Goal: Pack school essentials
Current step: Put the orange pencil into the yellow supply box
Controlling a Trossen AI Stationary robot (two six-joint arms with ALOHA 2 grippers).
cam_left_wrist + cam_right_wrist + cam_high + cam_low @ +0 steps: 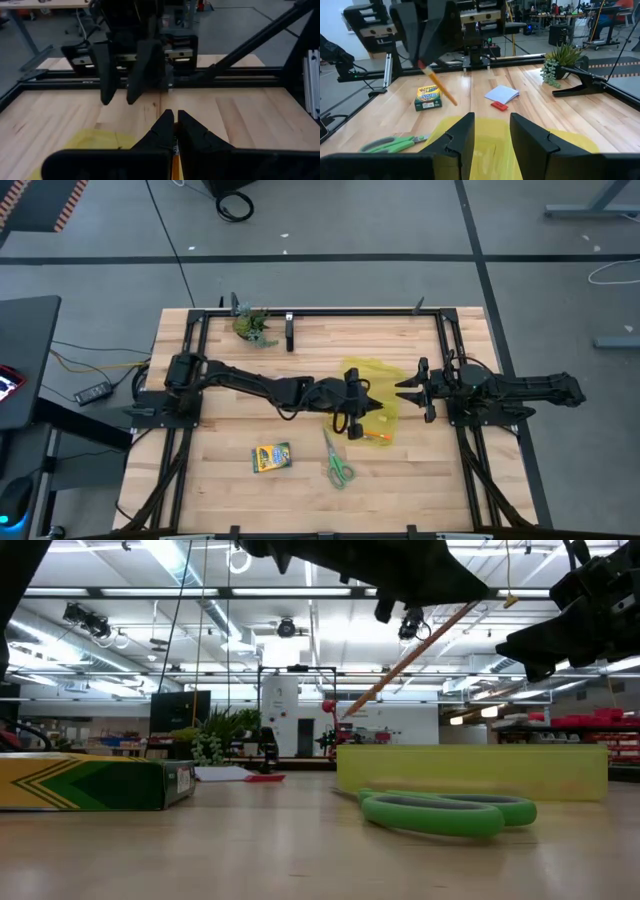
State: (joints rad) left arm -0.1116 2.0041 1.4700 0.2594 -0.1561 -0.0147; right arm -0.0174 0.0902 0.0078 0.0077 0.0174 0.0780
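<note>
- The left gripper (356, 416) hangs above the middle of the yellow pouch (378, 375), at the middle of the tabletop (420, 480). Its jaws are pressed together on an orange pencil (410, 658).
- In the low view the pencil hangs tilted in the air, well above the pouch, so I judge that the step in hand is to put the pencil into the pouch.
- To do it well, the pencil tip should be aimed at the opening of the pouch and lowered slowly; I cannot tell from here on which side the opening is.
- The right gripper (410, 388) waits at 3 o'clock of the pouch, just beside its edge, with jaws spread. It could hold the pouch so that it does not slide.
- The green scissors (337, 463) lie flat at 6 o'clock of the left gripper, and the crayon box (271, 456) at 8 o'clock of it.
- A small white pad (502, 93) lies near the far side of the tabletop, with a small red thing (498, 105) just beside it.
</note>
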